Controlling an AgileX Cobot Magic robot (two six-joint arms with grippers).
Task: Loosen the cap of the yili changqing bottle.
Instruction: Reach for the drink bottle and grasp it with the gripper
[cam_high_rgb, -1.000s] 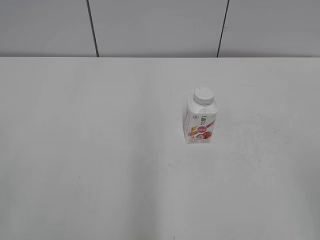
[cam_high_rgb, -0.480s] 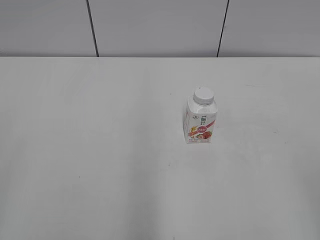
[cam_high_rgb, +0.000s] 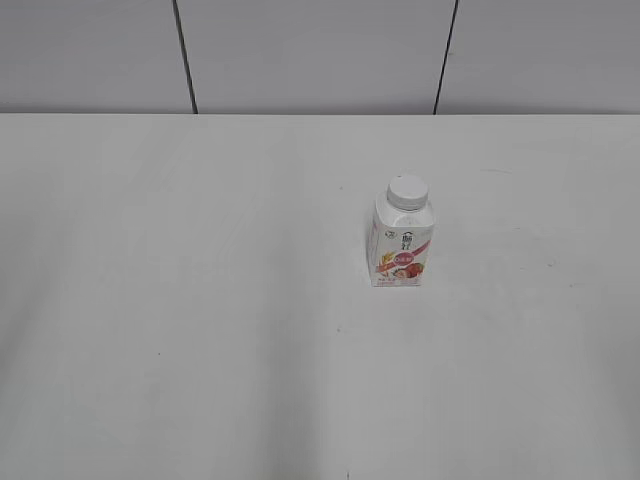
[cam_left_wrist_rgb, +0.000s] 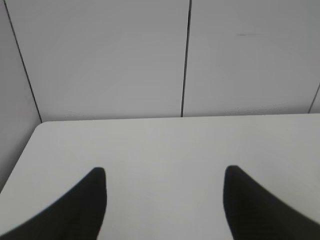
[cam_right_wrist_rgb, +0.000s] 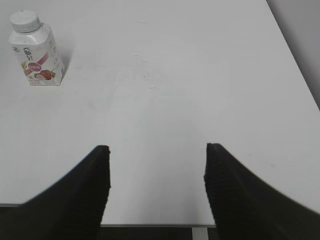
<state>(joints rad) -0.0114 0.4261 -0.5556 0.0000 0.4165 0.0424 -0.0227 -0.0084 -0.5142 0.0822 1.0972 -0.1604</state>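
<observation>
**Bottle upright and capped; both jaws apart and clear of it**

The broad, plain white surface (cam_high_rgb: 200, 330) fills most of the exterior view and meets a pale grey panelled wall (cam_high_rgb: 310, 55) with two dark vertical seams at its far edge.

The left gripper (cam_left_wrist_rgb: 162, 182) appears only in its own wrist view. Its two dark jaws stand well apart with bare surface between them, clamped on nothing. They face the wall behind the surface; the bottle is not in that view.

The right gripper (cam_right_wrist_rgb: 156, 150) appears likewise only in its own wrist view. Its dark jaws are spread wide, with nothing between them. They hang over the near edge of the surface, well apart from the bottle, which stands beyond them and off to the left in that view.

The yili changqing bottle (cam_high_rgb: 402, 248), a small squarish white plastic drink bottle with rounded shoulders and a pink-red fruit label under a dark logo, stands upright on the surface, right of centre in the exterior view. Nothing touches it.

The cap (cam_high_rgb: 407, 191), a small round white plastic screw cap with a flat top, sits on the neck of the bottle. Whether it is tight or slack cannot be told.
</observation>
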